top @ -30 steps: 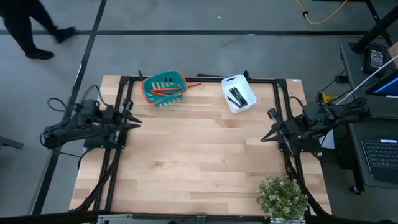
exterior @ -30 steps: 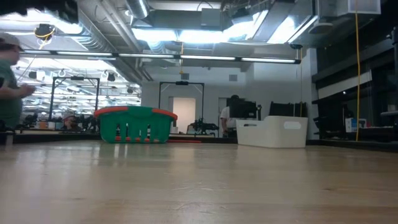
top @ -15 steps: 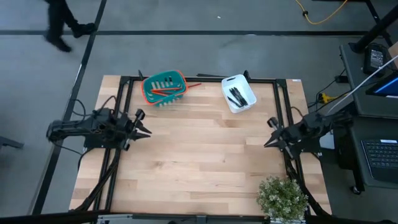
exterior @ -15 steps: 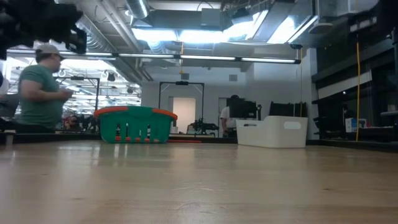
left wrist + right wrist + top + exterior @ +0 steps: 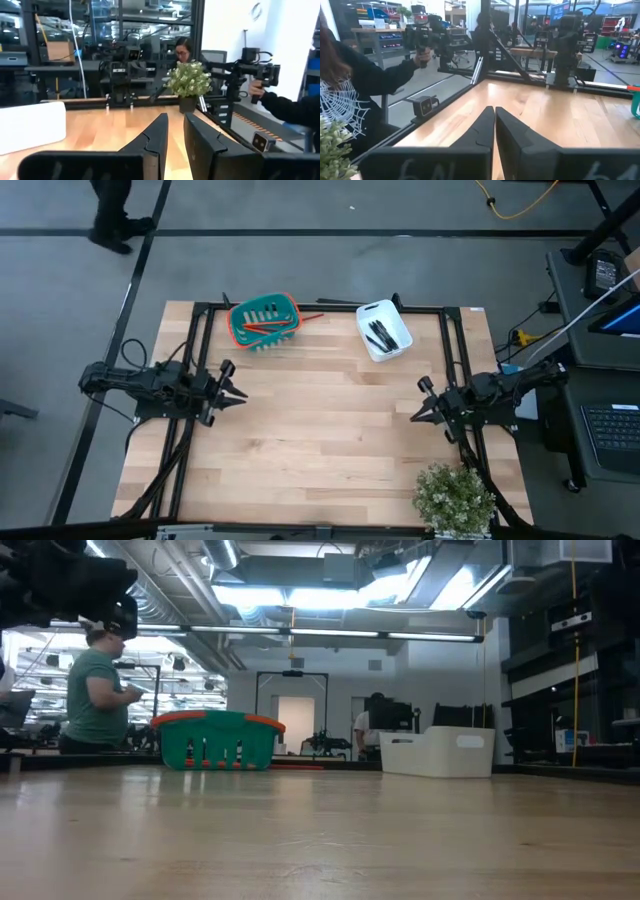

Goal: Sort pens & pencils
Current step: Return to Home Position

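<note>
High view: wood table [image 5: 320,440], pencils [image 5: 268,326] in basket [image 5: 234,328] (person [image 5: 110,215], probably standing, beyond)

Two containers are set along the far edge of the table [image 5: 320,430]. A basket [image 5: 270,343] is placed left of centre and a bin [image 5: 395,340] right of centre, well apart. The pencils [image 5: 262,326] are held in the basket, and one of them is seen jutting past its right side. The pens [image 5: 380,333] are laid in the bin. A potted plant [image 5: 455,498] is stood at the near right corner. The left hand [image 5: 236,395] is held over the table's left side and the right hand [image 5: 415,415] over its right side, each pointed inward, with the middle of the table between them. A person [image 5: 112,215] is seen on the floor beyond the far left corner.
</note>
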Robot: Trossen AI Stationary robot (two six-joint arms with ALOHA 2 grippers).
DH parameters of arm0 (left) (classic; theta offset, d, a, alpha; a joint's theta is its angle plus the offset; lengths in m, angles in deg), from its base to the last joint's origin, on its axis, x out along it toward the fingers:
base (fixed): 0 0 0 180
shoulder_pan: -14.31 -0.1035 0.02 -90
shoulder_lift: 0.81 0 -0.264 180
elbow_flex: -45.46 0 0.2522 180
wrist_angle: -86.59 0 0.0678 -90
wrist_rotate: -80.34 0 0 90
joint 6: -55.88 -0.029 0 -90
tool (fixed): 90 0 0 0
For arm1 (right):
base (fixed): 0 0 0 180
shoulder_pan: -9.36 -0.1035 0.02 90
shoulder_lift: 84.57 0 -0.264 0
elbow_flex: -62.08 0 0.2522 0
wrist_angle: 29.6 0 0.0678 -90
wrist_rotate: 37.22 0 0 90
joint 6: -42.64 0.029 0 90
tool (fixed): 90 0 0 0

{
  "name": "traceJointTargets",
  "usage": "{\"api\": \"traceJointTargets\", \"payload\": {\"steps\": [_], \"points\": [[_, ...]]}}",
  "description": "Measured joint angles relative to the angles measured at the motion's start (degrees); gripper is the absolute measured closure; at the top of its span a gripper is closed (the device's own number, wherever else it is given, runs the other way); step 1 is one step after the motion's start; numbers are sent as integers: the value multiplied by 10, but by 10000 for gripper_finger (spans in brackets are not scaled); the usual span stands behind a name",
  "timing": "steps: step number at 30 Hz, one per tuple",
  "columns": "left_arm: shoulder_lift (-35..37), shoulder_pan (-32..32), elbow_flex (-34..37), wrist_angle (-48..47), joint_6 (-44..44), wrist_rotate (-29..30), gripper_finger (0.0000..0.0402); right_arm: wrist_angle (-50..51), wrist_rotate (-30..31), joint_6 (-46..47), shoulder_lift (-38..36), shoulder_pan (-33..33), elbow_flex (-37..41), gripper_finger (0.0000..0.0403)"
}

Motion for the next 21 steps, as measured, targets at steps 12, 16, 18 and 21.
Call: {"api": "traceJointTargets", "payload": {"steps": [12, 16, 18, 21], "points": [[-1, 9, 0, -62, 0, 34, 345, 5, 86, 2, 1, 1, 0, 385], [-1, 8, 0, -63, 0, 48, 345, 6, 88, -3, 1, 1, 0, 385], [-1, 8, 0, -63, 0, 48, 345, 7, 88, -13, 1, 1, 0, 385], [-1, 8, 0, -63, 0, 48, 345, 7, 89, -24, 1, 1, 0, 385]]}}
